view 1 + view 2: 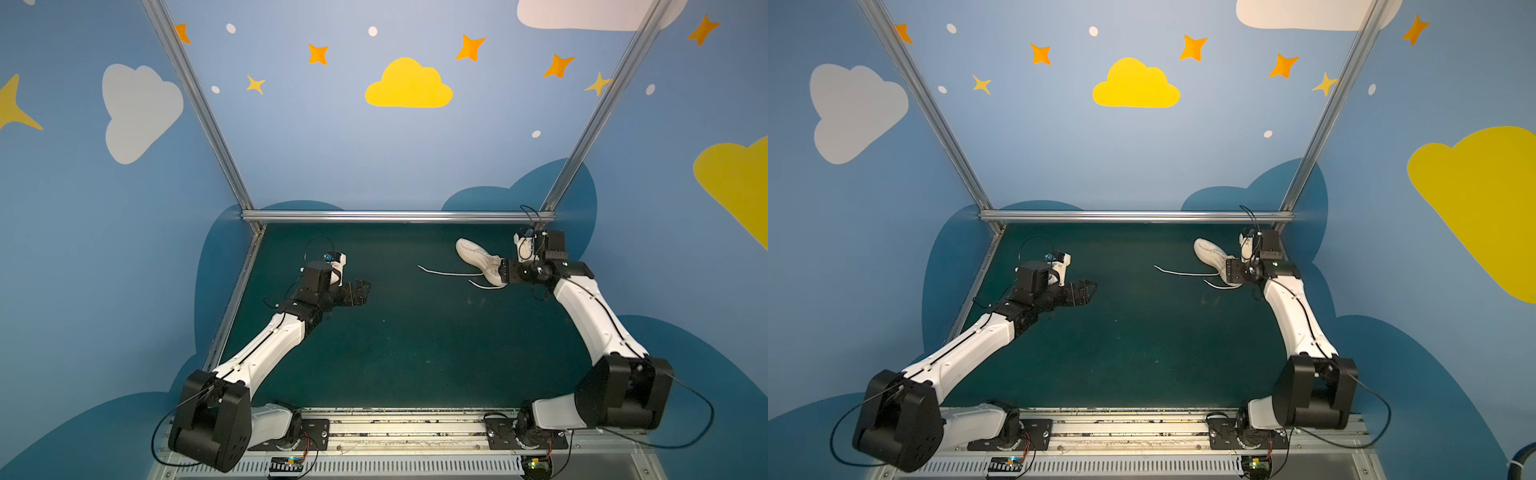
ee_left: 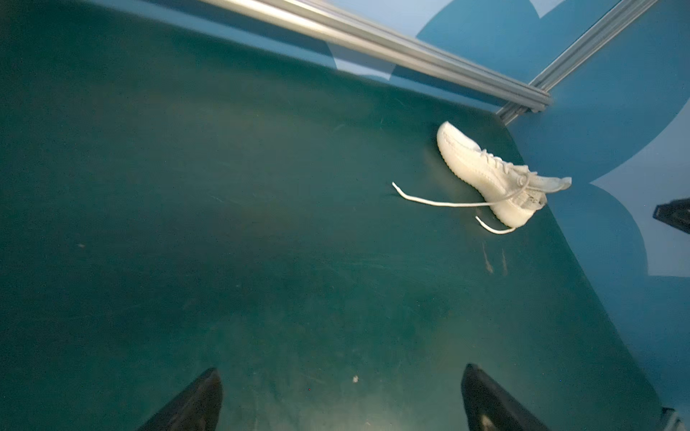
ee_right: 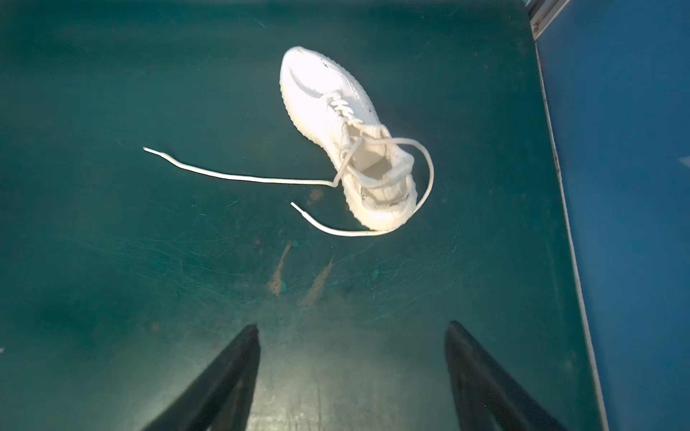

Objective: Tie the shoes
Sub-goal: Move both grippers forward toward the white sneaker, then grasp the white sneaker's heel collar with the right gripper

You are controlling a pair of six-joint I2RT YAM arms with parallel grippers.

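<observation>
One off-white knit shoe (image 1: 476, 253) (image 1: 1210, 252) lies on the green mat near the back right corner, toe towards the back wall. Its cream laces are untied. One long lace (image 3: 239, 177) trails left across the mat, and a shorter lace (image 3: 336, 230) curls round the heel. My right gripper (image 3: 351, 326) hangs open above the mat just short of the heel, with nothing between its fingers; in a top view it (image 1: 509, 272) covers the heel. My left gripper (image 2: 339, 373) (image 1: 365, 291) is open and empty, far left of the shoe (image 2: 489, 171).
An aluminium rail (image 1: 395, 216) runs along the mat's back edge, with frame posts rising from both back corners. Blue walls close in behind and on both sides. Brown scuff marks (image 3: 298, 276) lie on the mat between the right gripper and the shoe.
</observation>
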